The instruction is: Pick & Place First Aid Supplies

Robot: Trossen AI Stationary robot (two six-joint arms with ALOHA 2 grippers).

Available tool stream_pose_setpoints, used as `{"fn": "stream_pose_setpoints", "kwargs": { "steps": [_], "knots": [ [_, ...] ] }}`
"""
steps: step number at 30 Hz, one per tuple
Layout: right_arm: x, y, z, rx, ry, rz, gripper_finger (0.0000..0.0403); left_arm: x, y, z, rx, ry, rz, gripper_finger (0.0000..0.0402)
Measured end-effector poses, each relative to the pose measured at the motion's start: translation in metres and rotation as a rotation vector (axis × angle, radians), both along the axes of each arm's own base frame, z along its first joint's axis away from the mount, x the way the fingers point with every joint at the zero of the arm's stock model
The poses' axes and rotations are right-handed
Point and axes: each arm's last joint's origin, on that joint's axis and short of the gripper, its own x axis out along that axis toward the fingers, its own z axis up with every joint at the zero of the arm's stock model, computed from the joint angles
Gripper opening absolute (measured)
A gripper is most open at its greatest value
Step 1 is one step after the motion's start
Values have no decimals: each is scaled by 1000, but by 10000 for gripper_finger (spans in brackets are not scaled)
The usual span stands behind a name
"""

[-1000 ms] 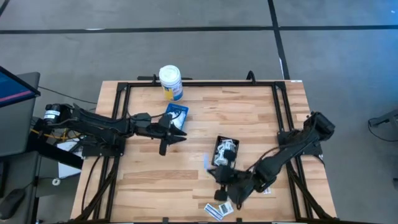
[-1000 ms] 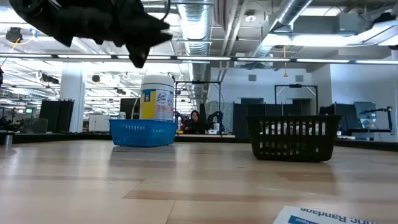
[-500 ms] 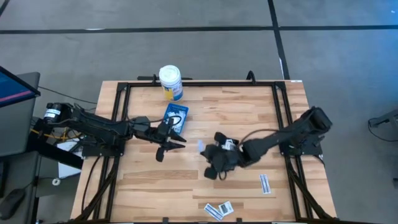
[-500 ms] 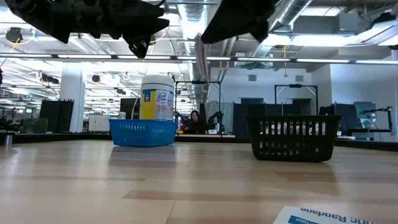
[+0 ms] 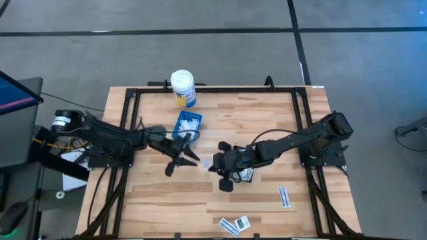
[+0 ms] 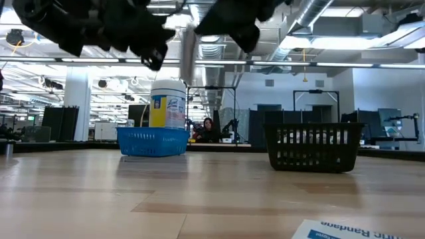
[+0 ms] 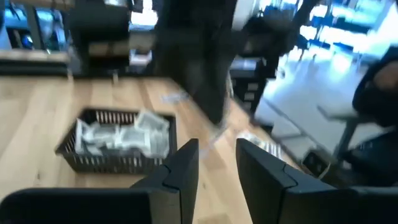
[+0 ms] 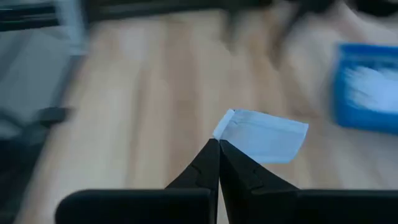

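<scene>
My right gripper hangs over the middle of the table, shut on a small white packet, one of the first aid supplies. The blue tray, which holds more white packets, sits just beyond it toward the far left. My left gripper hovers open near the blue tray, its fingers level, pointing toward the black tray of packets, with nothing between them. My right arm covers most of that black tray from above. More packets lie flat by the near edge. My right gripper pinches the packet by one end between its two fingertips. The fingers come slanting down from the table's right side. The rest of the packet sticks out past the fingertips, lifted clear of the table; in the low view it shows as a narrow upright strip.
A white bottle with a yellow label stands at the far edge behind the blue tray. One narrow packet lies at the near right. Black frame rails run along the table's sides. Bare wood lies at the near left.
My right gripper has carried the packet toward the table's far left, closer to the blue tray, and stayed shut on it. The packet stays lifted clear. My left gripper has swung a little toward the near edge and rolled, still open.
</scene>
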Motion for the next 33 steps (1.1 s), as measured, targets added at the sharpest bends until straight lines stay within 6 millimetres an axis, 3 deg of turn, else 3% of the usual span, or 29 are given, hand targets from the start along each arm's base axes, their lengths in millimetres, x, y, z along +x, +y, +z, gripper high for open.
{"fn": "stream_pose_setpoints", "kwargs": {
  "steps": [6, 11, 25, 33],
  "knots": [
    [5, -4, 4, 35, -41, 90, 1, 12, -9, -20, 23, 70, -30, 108],
    [5, -5, 4, 98, -24, 175, 1, 13, -7, -20, 25, 58, 30, 108],
    [9, -15, 5, 93, -44, 140, 1, 12, -14, -19, 25, 54, -4, 108],
    [3, -14, -2, 114, 55, 114, 1, 12, -14, -19, 17, 56, -4, 108]
  ]
}}
